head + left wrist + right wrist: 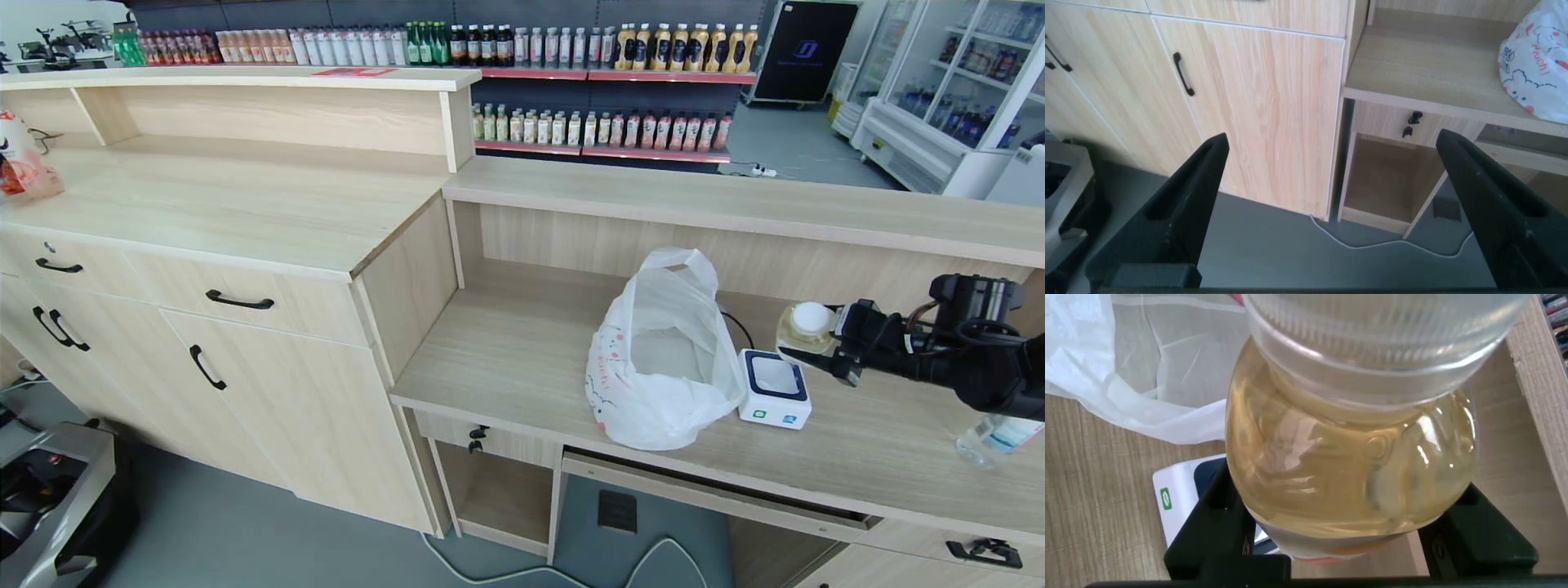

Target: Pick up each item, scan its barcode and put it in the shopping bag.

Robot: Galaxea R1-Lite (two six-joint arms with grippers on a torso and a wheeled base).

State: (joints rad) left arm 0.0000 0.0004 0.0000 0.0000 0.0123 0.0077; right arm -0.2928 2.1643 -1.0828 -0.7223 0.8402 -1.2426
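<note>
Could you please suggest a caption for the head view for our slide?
Right claw holds a white-capped bottle of yellowish liquid at the scanner, beside the open shopping bag.

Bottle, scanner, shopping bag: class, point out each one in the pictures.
bottle [810,318], head view, on its white cap.
scanner [773,380], head view, on its top window.
shopping bag [618,384], head view, on its printed side.

You have bright, even light from above in the head view, and the pale wooden surface [522,359] shows only soft, weak shadows; the darkest is in the open compartment [498,490] below it. Straight edges bend toward the borders, as with a wide lens. In the right wrist view the bottle [1355,457] carries white reflections. In the left wrist view the left gripper [1331,143] is a dark silhouette against the lit cabinet doors [1266,106].
</note>
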